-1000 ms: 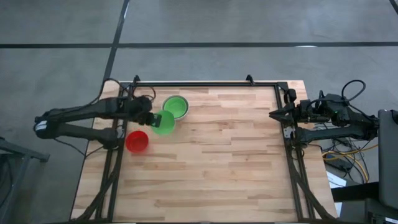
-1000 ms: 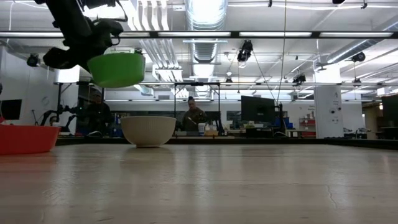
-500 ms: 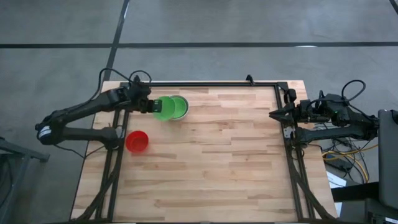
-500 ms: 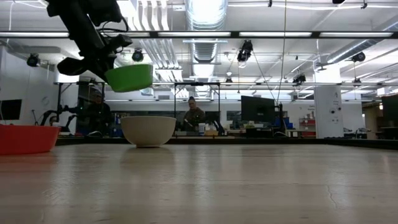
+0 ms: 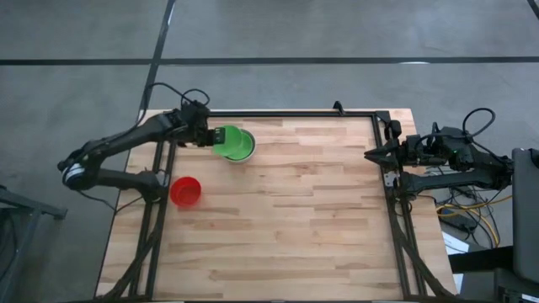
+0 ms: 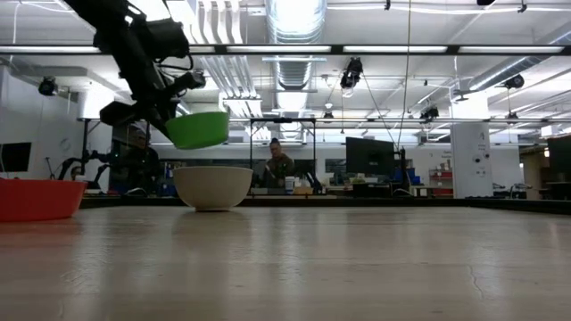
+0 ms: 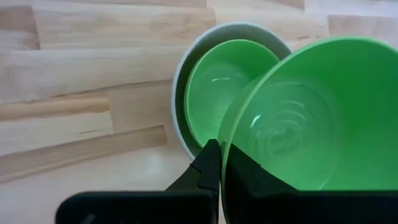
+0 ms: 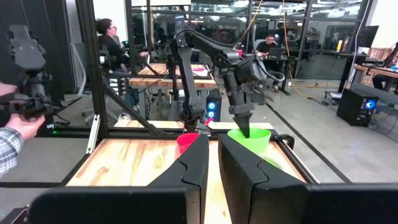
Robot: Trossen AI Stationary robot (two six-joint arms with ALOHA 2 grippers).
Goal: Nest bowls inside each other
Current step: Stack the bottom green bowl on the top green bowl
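Bowls counted: two green bowls (image 7: 311,118) (image 7: 227,81), one red bowl (image 5: 185,191), one pale white-grey bowl (image 6: 212,186). Total four visible.

Left hand (image 6: 175,114) and green bowl (image 6: 197,129) lower, now over white bowl (image 6: 212,186)

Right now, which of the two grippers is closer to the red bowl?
Left. The left gripper hangs just beyond the red bowl, holding a green bowl; the right gripper waits at the table's opposite edge.

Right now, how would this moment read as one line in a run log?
left gripper: shut on green bowl | above white bowl holding another green bowl | red bowl: apart | right gripper: waiting at table edge
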